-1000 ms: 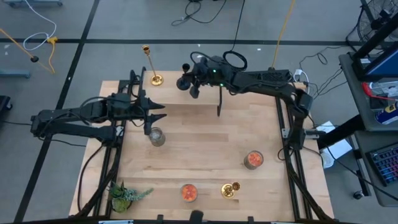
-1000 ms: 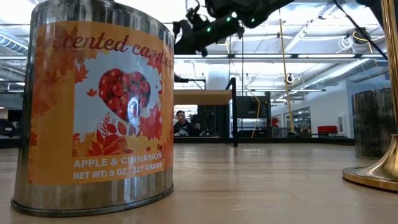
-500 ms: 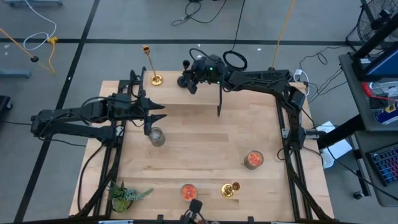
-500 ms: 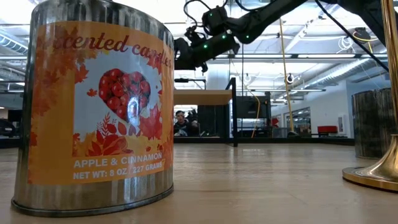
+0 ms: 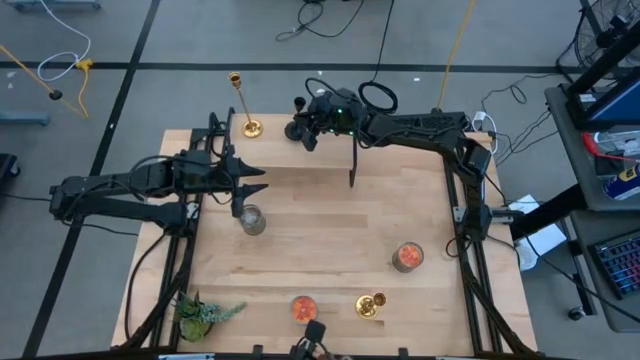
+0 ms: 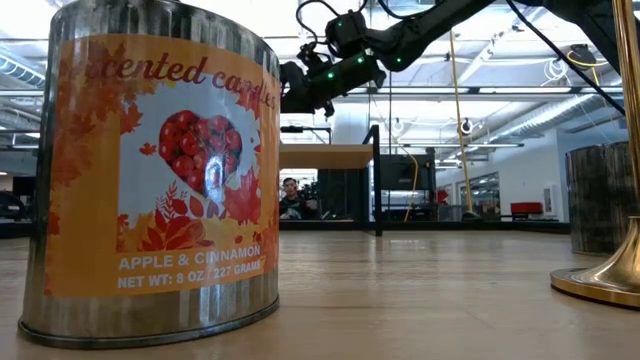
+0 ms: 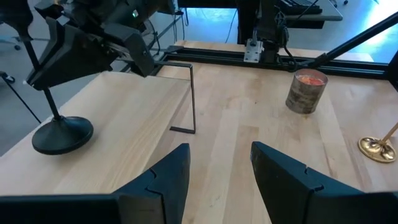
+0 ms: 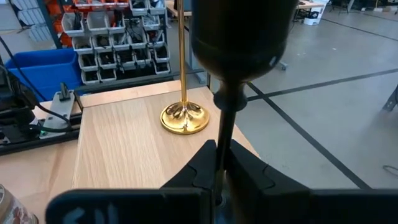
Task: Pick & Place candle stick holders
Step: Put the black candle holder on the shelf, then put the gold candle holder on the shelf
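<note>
Between the right tool's (image 8: 221, 168) fingers stands the thin stem of the black candlestick (image 8: 239, 37), pinched tight. A gold candlestick (image 8: 184, 115) waits just ahead, near the far corner of the desk (image 5: 330, 250). I think the black base (image 7: 62, 134) touches the wood, though it is hard to see. Set it flat, let go slowly, and don't bump the gold one. Off to the side, the left tool (image 7: 217, 168) waits, fingers apart.

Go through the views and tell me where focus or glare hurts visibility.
Low view: candle tin fills the left of the frame, ceiling lights blow out. Right wrist view: black candlestick in the right pincer is a blurred near shape; gold candlestick sharp. Left wrist view: blue-white glare behind. High view: even.
</note>
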`<state>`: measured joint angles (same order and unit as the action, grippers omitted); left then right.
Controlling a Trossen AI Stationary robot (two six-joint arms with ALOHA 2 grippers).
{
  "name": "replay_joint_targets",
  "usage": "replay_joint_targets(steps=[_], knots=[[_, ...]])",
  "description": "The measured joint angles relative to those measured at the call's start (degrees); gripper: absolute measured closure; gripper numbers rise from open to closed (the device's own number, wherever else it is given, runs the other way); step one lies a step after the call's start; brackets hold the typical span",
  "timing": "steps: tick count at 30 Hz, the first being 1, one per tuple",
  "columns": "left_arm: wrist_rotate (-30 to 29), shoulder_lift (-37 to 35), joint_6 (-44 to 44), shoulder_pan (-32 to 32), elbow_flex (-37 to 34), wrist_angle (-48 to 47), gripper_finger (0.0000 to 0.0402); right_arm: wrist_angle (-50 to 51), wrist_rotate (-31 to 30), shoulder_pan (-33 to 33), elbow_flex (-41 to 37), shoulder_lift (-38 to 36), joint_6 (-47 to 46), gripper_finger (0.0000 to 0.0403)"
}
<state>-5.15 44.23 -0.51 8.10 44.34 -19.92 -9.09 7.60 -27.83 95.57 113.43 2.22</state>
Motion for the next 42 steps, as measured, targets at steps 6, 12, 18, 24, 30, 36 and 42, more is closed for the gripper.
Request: replay_joint_targets(steps=[6, 12, 18, 24, 30, 36, 42], knots=[[0.00, 0.00, 0.02, 0.01, 0.00, 0.00, 0.0224, -3.10, 0.00, -0.24, -2.30, 0.04, -0.21, 0.0383], [0.00, 0.00, 0.02, 0.00, 0.00, 0.00, 0.0224, -4.56, -0.04, -0.33, -3.13, 0.04, 0.02, 0.0382], [0.00, 0.00, 0.02, 0.01, 0.00, 0.01, 0.0224, -5.74, -0.39, -0.37, -3.13, 0.04, 0.06, 0.0357], [0.00, 0.00, -1.09, 0.00, 0.00, 0.00, 0.0224, -5.72, -0.48, -0.37, -3.13, 0.04, 0.17, 0.0318], [0.00, 0.02, -1.39, 0.00, 0.00, 0.02, 0.0224, -5.67, -0.13, -0.34, -3.13, 0.04, 0.00, 0.0288], [0.00, 0.00, -1.51, 0.00, 0.00, 0.00, 0.0224, -0.50, -0.08, 1.21, -3.17, -3.01, 1.03, 0.0270], [0.02, 0.02, -1.49, 0.00, 0.00, -0.19, 0.0224, 12.31, -0.07, 3.72, -3.13, -9.12, 3.46, 0.0266]])
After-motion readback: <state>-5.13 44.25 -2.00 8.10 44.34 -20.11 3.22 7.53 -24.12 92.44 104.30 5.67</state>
